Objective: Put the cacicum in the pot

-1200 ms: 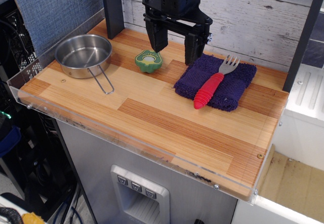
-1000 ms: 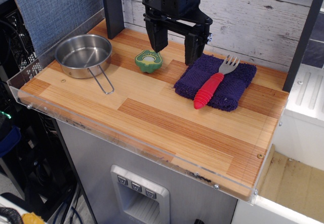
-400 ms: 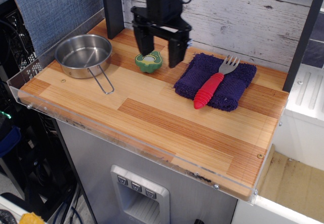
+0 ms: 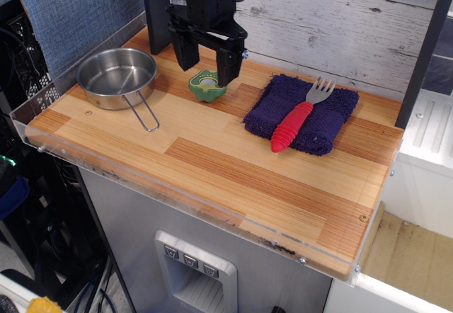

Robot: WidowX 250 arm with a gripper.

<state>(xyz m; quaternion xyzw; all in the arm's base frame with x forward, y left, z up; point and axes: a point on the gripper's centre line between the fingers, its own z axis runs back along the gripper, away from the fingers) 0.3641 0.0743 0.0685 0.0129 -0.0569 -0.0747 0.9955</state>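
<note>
Just right of the shallow shiny steel pot [image 4: 117, 77], with its wire loop handle, I see the small green toy cacicum half [image 4: 207, 86] lying on the wooden bench [image 4: 233, 164], pale cut face up. My black gripper [image 4: 207, 64] hangs right above it, jaws spread wide (one either side, nothing held). Further right, a red-handled fork [image 4: 299, 117] rests on a dark blue towel [image 4: 304, 112].
</note>
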